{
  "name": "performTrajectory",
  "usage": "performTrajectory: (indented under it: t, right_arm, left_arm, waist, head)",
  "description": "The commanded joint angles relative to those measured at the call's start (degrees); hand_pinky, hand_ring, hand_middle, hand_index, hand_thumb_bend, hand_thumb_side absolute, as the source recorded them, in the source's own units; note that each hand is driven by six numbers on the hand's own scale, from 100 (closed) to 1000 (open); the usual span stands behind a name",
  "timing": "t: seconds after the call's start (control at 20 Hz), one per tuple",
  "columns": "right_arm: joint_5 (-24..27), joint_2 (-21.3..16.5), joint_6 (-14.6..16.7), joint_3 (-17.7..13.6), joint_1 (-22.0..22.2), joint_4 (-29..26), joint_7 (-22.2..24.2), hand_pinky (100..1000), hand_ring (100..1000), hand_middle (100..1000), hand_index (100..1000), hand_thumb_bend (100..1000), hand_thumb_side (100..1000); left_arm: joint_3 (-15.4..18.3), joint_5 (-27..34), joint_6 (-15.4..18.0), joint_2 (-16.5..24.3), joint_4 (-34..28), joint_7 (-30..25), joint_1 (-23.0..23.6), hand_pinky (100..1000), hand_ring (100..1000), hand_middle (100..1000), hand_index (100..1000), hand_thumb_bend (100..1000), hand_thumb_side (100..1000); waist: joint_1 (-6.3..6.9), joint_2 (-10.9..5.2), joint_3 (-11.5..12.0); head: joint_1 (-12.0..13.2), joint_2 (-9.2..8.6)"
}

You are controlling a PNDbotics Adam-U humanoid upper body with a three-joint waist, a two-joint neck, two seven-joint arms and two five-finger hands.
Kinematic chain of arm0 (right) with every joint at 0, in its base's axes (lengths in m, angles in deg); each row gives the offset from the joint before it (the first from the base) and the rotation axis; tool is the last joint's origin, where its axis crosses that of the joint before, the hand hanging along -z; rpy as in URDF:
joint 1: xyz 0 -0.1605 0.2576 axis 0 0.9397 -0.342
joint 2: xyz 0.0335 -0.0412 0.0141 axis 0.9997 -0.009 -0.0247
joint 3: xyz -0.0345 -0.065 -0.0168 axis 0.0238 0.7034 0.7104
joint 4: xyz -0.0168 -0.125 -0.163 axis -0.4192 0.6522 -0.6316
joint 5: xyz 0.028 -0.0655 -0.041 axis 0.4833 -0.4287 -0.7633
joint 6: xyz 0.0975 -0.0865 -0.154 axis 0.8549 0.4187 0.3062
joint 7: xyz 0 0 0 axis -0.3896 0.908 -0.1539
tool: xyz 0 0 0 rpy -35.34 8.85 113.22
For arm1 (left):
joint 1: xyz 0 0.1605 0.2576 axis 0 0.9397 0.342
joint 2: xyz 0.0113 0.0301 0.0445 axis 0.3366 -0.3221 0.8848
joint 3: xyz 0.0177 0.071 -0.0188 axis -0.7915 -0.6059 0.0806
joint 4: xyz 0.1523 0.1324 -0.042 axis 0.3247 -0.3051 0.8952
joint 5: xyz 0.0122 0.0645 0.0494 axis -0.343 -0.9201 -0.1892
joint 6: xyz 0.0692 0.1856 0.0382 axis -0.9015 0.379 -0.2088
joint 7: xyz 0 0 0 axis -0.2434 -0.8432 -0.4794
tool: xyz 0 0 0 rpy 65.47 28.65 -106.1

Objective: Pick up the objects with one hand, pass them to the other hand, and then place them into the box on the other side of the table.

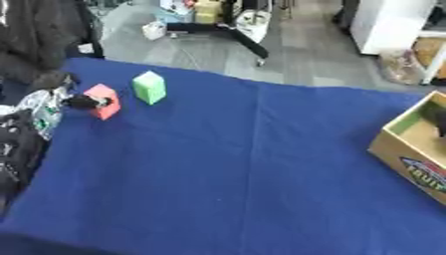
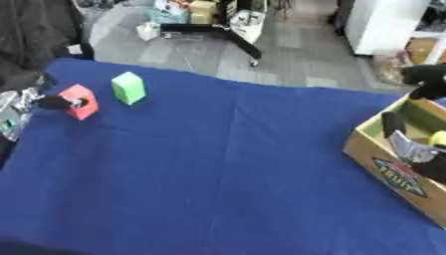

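Two blocks (image 1: 103,101) (image 1: 149,87) far left on table (image 1: 244,174), box (image 2: 396,159) far right

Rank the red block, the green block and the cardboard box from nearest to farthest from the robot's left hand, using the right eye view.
Measured from the left hand at the table's left edge:
1. Red block: left side, at the hand's fingertips.
2. Green block: just right of the red block, slightly farther back.
3. Cardboard box: far right edge of the table.

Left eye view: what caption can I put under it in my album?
Robot's left hand grips a red block beside a green block on the blue table.
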Motion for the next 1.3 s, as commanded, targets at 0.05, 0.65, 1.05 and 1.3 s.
performTrajectory:
  t: [0.05,0.65,1.05,1.3]
  right_arm:
    - [0.64,-0.54,-0.05,-0.33,-0.83,-1.18,-0.23,673,646,682,806,229,294]
    - [1.02,-0.3,-0.19,-0.19,-0.47,-1.12,-0.41,671,644,680,802,206,326]
    - [1.02,-0.31,-0.24,-0.14,-0.5,-1.05,-0.3,671,644,680,801,203,329]
    - [0.91,-0.45,-0.26,-0.12,-0.42,-0.92,-0.18,671,645,679,801,201,330]
  left_arm:
    - [0.72,1.25,-0.48,1.09,-0.31,1.4,-1.44,746,694,684,804,690,570]
    - [0.79,4.51,-3.0,0.39,0.29,7.58,-1.16,724,647,627,760,524,483]
    - [0.39,6.14,-2.08,0.12,0.27,6.65,-1.08,682,564,523,666,379,362]
    - [0.47,8.73,-1.3,0.54,-2.42,7.16,-0.95,666,533,488,622,284,308]
  waist:
    - [-0.67,0.34,-0.16]
    - [-1.04,1.5,-0.54]
    - [-1.05,1.42,-0.52]
    - [-0.87,1.21,-0.34]
  head:
    - [0.34,-1.05]
    - [1.92,-1.75]
    - [2.0,-1.76]
    - [1.98,-1.6]
